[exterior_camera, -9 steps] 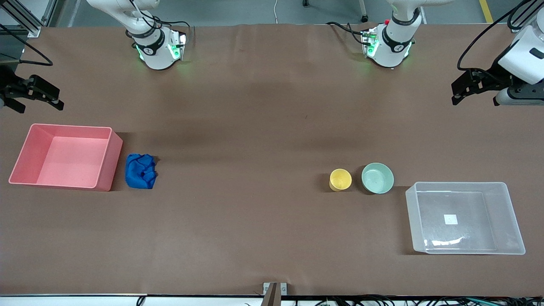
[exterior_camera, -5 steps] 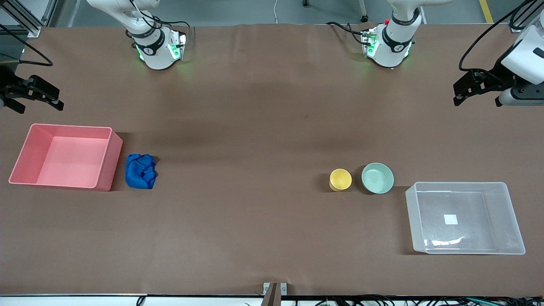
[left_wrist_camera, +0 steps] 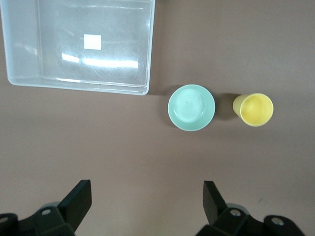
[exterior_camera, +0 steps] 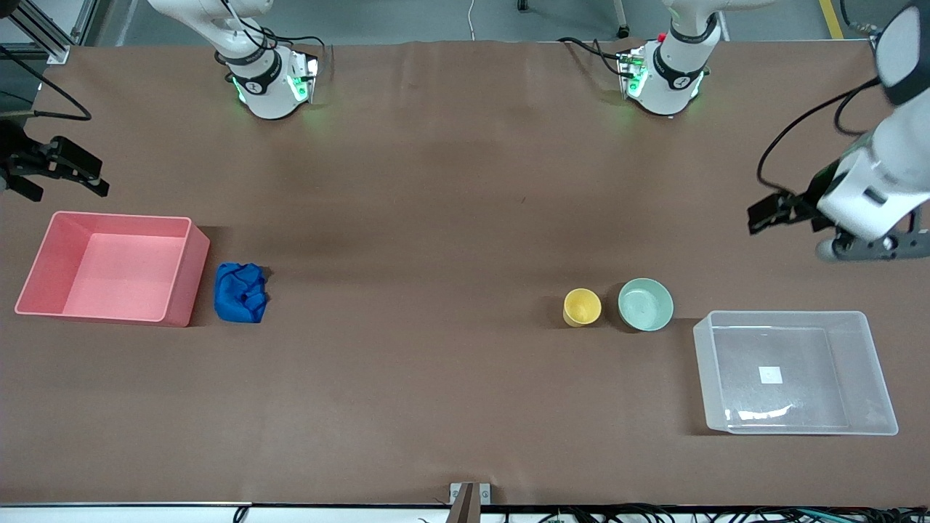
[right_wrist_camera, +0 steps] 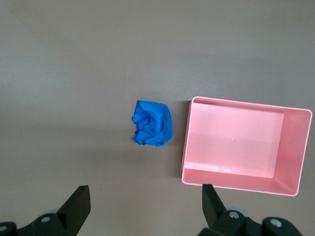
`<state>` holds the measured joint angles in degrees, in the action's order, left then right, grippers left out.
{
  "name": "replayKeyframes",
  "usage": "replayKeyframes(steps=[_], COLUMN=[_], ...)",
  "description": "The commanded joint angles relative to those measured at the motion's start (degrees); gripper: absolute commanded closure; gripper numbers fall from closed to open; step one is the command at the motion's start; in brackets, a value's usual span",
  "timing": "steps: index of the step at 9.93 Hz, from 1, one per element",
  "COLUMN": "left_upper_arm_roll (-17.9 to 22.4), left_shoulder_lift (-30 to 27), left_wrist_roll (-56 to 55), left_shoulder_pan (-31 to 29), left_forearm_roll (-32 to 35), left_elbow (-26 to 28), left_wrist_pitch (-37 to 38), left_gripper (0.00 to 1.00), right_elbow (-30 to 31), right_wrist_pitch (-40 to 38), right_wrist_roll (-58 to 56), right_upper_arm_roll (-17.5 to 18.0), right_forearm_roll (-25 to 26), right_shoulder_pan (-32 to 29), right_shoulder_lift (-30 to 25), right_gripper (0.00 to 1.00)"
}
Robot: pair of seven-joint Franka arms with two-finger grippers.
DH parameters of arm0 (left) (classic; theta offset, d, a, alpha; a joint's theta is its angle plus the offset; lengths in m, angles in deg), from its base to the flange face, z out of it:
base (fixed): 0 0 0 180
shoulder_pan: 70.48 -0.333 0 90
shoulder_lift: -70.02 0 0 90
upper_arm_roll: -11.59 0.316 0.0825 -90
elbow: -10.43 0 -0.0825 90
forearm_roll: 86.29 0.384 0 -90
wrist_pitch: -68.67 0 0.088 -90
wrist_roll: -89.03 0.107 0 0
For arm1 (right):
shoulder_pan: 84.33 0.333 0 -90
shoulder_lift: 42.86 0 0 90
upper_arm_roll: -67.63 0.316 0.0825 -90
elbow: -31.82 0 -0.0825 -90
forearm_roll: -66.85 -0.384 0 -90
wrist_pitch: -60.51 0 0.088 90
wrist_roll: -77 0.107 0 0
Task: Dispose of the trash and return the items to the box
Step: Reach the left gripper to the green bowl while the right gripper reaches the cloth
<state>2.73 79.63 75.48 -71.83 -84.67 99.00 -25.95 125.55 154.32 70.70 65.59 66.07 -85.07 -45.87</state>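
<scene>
Front view: the clear plastic box (exterior_camera: 872, 378) sits at the left arm's end of the table, the pink bin (exterior_camera: 43, 261) at the right arm's end. Mint-green bowl (exterior_camera: 645, 305) and yellow cup (exterior_camera: 582, 306) stand side by side near the box. Blue trash wad (exterior_camera: 240, 293) lies just beside the bin. Left gripper (left_wrist_camera: 147, 196) and right gripper (right_wrist_camera: 146, 199) hover over bare table, fingers spread apart, empty.
</scene>
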Motion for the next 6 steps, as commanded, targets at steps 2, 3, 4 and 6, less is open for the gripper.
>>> replayKeyframes(steps=[2, 3, 4, 6], left_upper_arm_roll=[-0.4, -0.5, -0.5, -0.3], left_shoulder_lift=[1.1, 1.7, 2.4, 4.2], left_wrist_roll=[-8.7, -11.6, -16.9, -25.9], left_shoulder_pan=[0.0, 0.0, 1.1, 4.8], left_forearm_roll=[0.9, 0.9, 0.9, 1.5], left_elbow=[13.7, 18.1, 21.9, 27.5], left_wrist_pitch=[-15.3, -21.1, -25.6, -32.7], left_gripper=[0.0, 0.0, 0.0, 0.0], right_elbow=[1.3, 2.6, 5.6, 12.9], right_wrist_pitch=[6.4, 9.8, 15.0, 26.1], right_wrist_roll=[0.5, 0.5, 0.4, 0.5], right_upper_arm_roll=[-0.2, -0.2, -0.3, -0.4], right_forearm_roll=[0.9, 1.1, 1.1, 1.1], right_shoulder_pan=[0.0, -0.1, -0.2, -0.5], right_shoulder_lift=[5.1, 7.4, 9.1, 12.8], right_gripper=[0.0, 0.0, 0.0, 0.0])
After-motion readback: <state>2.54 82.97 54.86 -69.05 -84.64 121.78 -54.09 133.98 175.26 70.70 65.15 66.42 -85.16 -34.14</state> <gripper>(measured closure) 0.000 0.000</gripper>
